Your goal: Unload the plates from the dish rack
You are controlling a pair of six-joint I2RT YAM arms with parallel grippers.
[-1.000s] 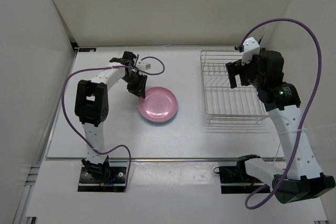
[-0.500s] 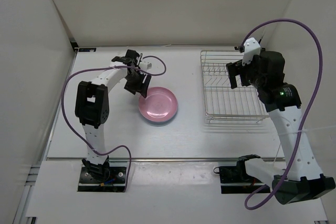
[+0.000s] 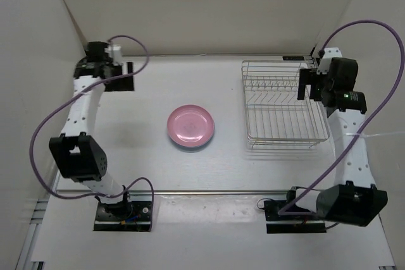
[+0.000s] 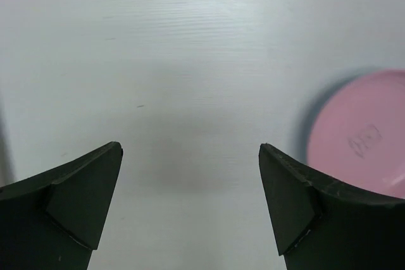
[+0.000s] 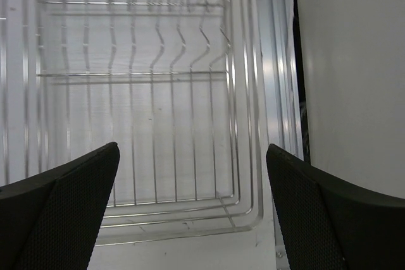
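- The left tool (image 4: 190, 150) hangs over the far left corner of the surface (image 3: 145, 162), jaws spread wide with nothing between them.
- The right tool (image 5: 193, 150) is above the far right side of the dish rack (image 3: 285, 124), also released and empty.
- The pink plate (image 3: 190, 126) lies flat on the surface, left of the rack and well apart from both tools.

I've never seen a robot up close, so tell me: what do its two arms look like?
The left arm and right arm share white links and chunky black joints. A purple cable loops along each. A small green light glows on the right one. Their jaws are black wedges.
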